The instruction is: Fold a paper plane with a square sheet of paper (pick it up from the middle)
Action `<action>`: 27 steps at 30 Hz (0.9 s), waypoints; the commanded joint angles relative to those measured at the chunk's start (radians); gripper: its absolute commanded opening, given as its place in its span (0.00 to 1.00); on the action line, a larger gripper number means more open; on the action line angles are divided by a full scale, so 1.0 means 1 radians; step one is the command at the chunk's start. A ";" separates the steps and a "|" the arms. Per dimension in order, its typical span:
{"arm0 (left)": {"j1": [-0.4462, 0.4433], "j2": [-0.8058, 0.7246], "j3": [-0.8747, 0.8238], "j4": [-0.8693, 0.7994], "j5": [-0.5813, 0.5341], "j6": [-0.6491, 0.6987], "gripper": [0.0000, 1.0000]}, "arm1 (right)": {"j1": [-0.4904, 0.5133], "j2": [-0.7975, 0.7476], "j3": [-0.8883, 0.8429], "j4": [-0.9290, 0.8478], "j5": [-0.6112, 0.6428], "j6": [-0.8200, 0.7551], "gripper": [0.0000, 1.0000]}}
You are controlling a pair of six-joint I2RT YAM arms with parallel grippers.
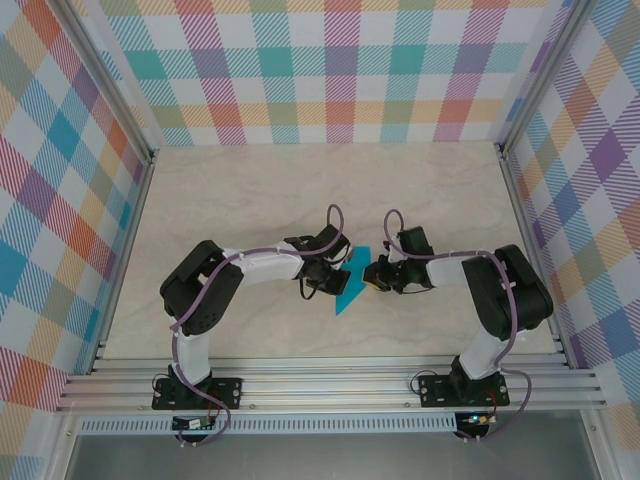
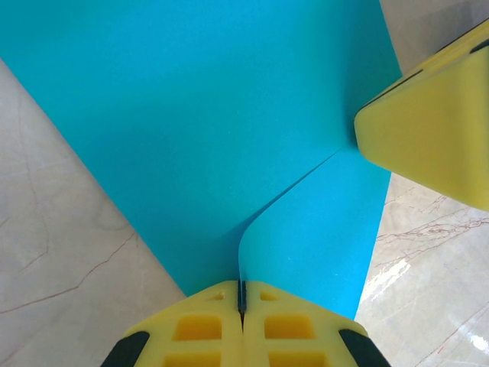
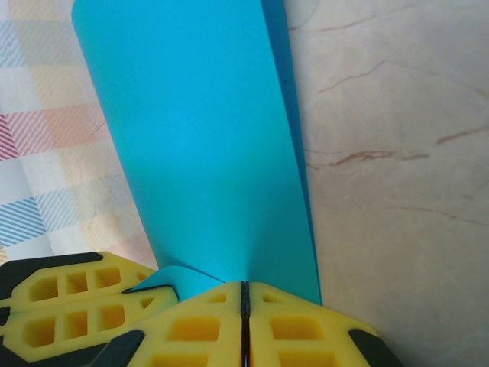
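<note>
The plaid walls (image 1: 340, 70) close three sides of a pale, marble-patterned table (image 1: 300, 190), and a metal rail (image 1: 330, 385) runs along its near edge. From that rail the left arm (image 1: 215, 285) and the right arm (image 1: 500, 285) bend inward, so their wrists meet near the middle of the table.

Between the wrists is the teal-blue paper (image 1: 352, 285). From above it appears as a narrow shape tapering to a point toward the near edge, no longer a flat square. The left wrist camera shows the teal-blue paper (image 2: 206, 115) spreading away from the fingers, with one layer's curved edge lying over another (a fold, though how many layers there are is hard to tell). In the right wrist view the paper (image 3: 206, 153) rises as a tall strip, with wall pattern to its left and table to its right.

The left gripper (image 2: 241, 294) has its yellow fingers pressed together on the paper's edge, which runs into the slit between them. The right gripper (image 3: 244, 294) is shut too, its fingertips pressing on the folded paper, with no sheet coming out from between them. From above, the left gripper (image 1: 322, 283) and right gripper (image 1: 378, 275) are on opposite sides of the paper, close together.
</note>
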 commanded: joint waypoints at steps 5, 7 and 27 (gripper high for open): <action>-0.001 0.075 -0.036 -0.035 -0.001 0.019 0.00 | -0.048 -0.077 -0.005 -0.005 -0.044 -0.043 0.10; -0.002 0.077 -0.035 -0.035 0.000 0.018 0.00 | -0.053 -0.057 -0.002 0.001 -0.056 -0.047 0.10; -0.001 0.072 -0.032 -0.044 -0.005 0.021 0.00 | -0.052 -0.069 0.004 -0.053 -0.044 -0.071 0.11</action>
